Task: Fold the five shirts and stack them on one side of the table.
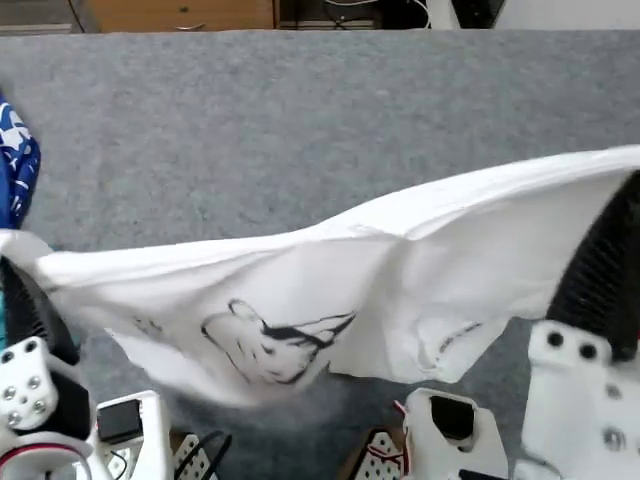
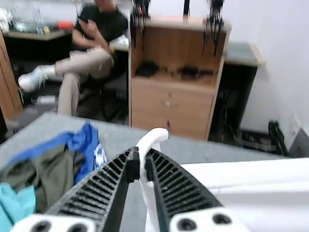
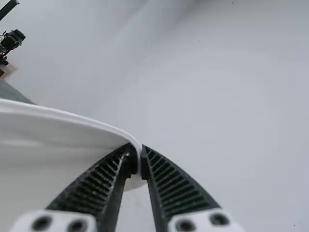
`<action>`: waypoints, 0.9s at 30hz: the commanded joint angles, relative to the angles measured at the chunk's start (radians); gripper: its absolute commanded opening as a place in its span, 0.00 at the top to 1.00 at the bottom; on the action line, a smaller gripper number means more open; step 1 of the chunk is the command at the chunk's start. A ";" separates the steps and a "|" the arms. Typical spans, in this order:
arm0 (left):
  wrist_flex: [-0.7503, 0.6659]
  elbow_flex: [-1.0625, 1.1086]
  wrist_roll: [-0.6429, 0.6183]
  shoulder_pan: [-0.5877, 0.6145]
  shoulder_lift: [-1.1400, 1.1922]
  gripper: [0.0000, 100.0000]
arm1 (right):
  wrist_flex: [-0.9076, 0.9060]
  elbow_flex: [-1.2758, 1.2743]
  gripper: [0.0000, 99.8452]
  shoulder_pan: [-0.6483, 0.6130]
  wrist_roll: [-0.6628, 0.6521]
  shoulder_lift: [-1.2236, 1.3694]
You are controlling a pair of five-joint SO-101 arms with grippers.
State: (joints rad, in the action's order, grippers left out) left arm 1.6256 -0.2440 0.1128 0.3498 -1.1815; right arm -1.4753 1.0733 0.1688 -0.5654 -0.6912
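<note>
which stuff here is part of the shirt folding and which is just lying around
Job: white shirt with black print; left gripper; right gripper.
Lying about: heap of blue, olive and teal clothes; wooden drawer cabinet.

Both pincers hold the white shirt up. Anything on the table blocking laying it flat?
Nothing visible on the table blocks it; the heap of blue, olive and teal clothes lies off to the side, by the left pincer. What's under the hanging cloth is hidden.
</note>
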 commanded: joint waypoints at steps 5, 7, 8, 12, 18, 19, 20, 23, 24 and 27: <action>-0.180 0.015 0.003 0.017 0.001 0.98 | 0.120 0.001 0.99 0.022 -0.069 -0.024; -0.213 0.015 0.003 0.017 0.005 0.98 | 0.152 -0.005 0.99 0.022 -0.087 -0.021; -0.229 0.015 0.003 0.017 0.008 0.98 | 0.169 -0.008 0.99 0.022 -0.095 -0.018; -0.313 0.043 0.002 0.015 0.010 0.98 | 0.256 -0.048 0.99 0.019 -0.126 0.015; -0.385 0.130 0.006 0.017 0.001 0.98 | 0.292 -0.150 0.99 0.002 -0.193 0.062; -0.382 0.144 0.006 0.017 0.001 0.98 | 0.287 -0.163 0.99 -0.018 -0.206 0.064; -0.382 0.163 0.006 0.017 0.001 0.98 | 0.272 -0.177 0.99 -0.036 -0.222 0.065; -0.387 0.227 0.006 0.012 0.001 0.98 | 0.218 -0.242 0.99 -0.105 -0.256 0.067; -0.388 0.256 0.006 0.009 0.005 0.98 | 0.209 -0.278 0.99 -0.127 -0.256 0.067; -0.434 0.382 0.006 0.008 0.010 0.98 | 0.213 -0.433 0.99 -0.171 -0.256 0.067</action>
State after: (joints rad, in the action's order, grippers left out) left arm 1.2467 0.0384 0.1128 0.3514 -1.1861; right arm -1.2635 0.7587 0.0368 -0.8078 -0.6529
